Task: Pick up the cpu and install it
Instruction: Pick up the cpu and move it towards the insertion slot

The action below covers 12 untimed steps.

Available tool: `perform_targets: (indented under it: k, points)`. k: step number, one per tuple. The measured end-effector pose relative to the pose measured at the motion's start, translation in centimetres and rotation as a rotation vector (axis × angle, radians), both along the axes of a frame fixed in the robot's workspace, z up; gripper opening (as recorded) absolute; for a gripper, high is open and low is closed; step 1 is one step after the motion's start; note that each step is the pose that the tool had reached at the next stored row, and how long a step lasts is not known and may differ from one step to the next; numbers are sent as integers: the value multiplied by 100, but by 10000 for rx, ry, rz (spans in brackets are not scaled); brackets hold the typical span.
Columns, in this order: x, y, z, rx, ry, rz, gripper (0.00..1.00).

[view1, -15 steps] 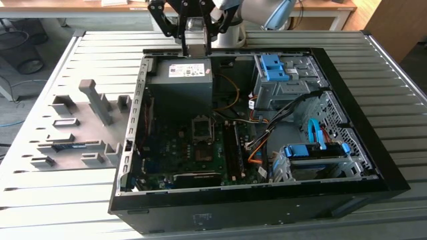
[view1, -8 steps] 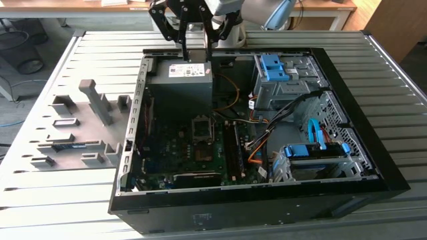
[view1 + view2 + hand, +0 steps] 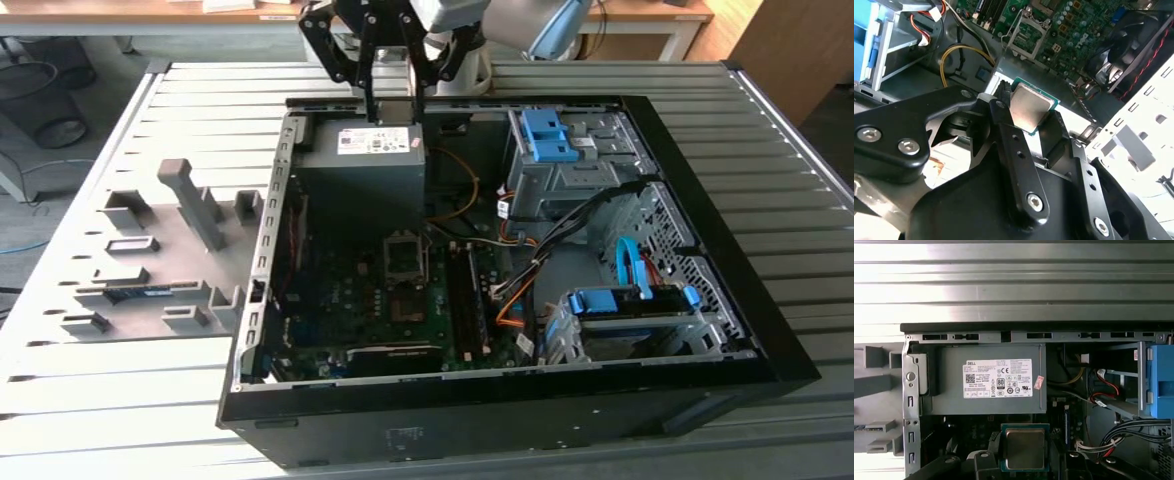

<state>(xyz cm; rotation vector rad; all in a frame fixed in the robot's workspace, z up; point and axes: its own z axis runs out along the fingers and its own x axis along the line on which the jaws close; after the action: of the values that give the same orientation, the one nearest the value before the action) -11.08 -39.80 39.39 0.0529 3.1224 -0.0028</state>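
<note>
So my gripper (image 3: 1026, 119) is clamped shut on the cpu (image 3: 1030, 104), pinching it by two opposite edges, with the silver face showing in both wrist views. I'm hanging over the power supply (image 3: 360, 160), and the socket (image 3: 404, 255) sits just beside that same power supply, inside the case (image 3: 747, 330).

The cpu (image 3: 1029, 107) has a dull, smooth silver metal face. The fingers (image 3: 1011, 150) beside it are matt black. The table (image 3: 200, 110) is ribbed grey metal.
</note>
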Motion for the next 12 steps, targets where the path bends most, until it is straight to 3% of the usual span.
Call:
perform_targets:
  k: [5, 12]
  points:
    - [12, -77, -48, 3, -2, -1, 47]
    - [59, -93, -101, -8, 1, -1, 47]
